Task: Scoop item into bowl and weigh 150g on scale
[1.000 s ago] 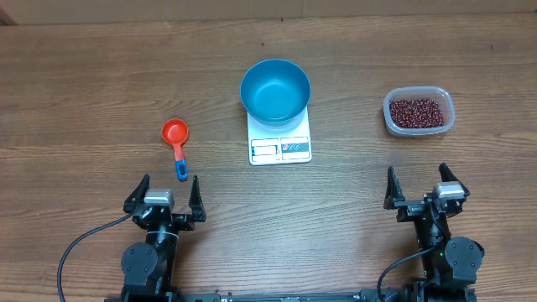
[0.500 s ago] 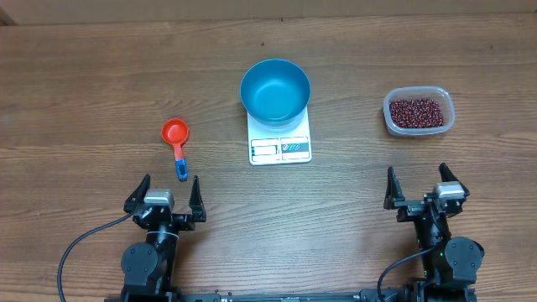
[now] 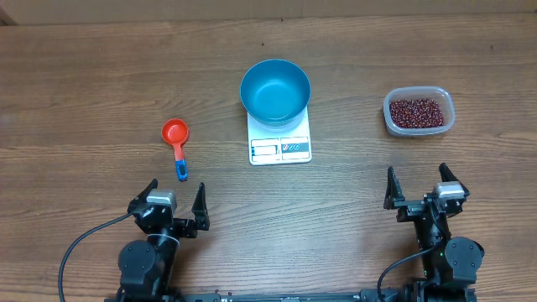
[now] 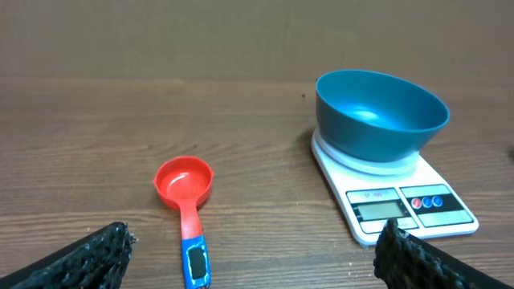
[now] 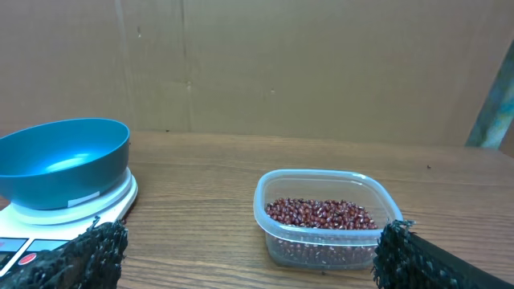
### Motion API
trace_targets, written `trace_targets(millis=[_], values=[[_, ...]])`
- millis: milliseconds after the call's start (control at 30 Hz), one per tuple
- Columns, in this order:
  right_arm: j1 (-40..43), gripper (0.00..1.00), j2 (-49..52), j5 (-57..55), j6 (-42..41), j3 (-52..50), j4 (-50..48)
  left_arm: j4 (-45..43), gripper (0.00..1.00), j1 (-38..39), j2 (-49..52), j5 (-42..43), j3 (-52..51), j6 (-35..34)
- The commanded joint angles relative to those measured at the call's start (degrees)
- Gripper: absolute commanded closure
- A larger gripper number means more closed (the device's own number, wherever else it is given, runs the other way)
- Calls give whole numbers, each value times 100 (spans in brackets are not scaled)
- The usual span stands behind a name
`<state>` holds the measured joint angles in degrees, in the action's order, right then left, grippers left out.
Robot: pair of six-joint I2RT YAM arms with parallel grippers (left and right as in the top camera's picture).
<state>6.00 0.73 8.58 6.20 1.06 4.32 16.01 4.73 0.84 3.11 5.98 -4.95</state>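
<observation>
The blue bowl [image 3: 275,90] [image 4: 381,112] [image 5: 63,160] stands empty on the white scale [image 3: 280,141] [image 4: 401,201] at the table's middle. The item, dark red beans [image 3: 414,111] [image 5: 320,215], fills a clear tub [image 3: 419,111] [image 5: 325,215] at the right. A red scoop with a blue handle end [image 3: 177,143] [image 4: 186,201] lies left of the scale. My left gripper [image 3: 170,198] [image 4: 257,261] is open near the front edge, just in front of the scoop's handle. Near the front right, my right gripper [image 3: 417,183] [image 5: 249,257] is open, facing the tub. Neither holds anything.
A brown cardboard wall [image 5: 257,64] stands behind the table's far edge. Wood tabletop [image 3: 101,75] stretches around the objects. A black cable [image 3: 84,243] runs from the left gripper toward the front.
My left gripper has turned slightly to the right and shifted a little toward the front edge. The right arm, scoop, bowl and tub are unmoved.
</observation>
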Motion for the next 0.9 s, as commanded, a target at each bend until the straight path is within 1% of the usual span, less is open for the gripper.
trace_targets(millis=[0, 267, 400, 467, 700, 867], values=[[7, 0, -57, -37, -2, -59, -15, 302, 0, -44, -59, 140, 505, 28], [7, 0, -57, -37, -2, -59, -15, 844, 0, -44, 7, 105, 990, -52], [7, 0, -57, -37, -2, -59, -15, 890, 1, -44, 321, 136, 1357, -92], [7, 0, -57, -37, -2, -59, -15, 901, 0, -44, 586, 136, 1550, -33], [7, 0, -57, -37, -2, -59, -15, 1224, 0, -44, 1971, 190, 2457, 70], [7, 0, -57, -37, -2, -59, -15, 1587, 0, -44, 2970, 260, 3416, 114]])
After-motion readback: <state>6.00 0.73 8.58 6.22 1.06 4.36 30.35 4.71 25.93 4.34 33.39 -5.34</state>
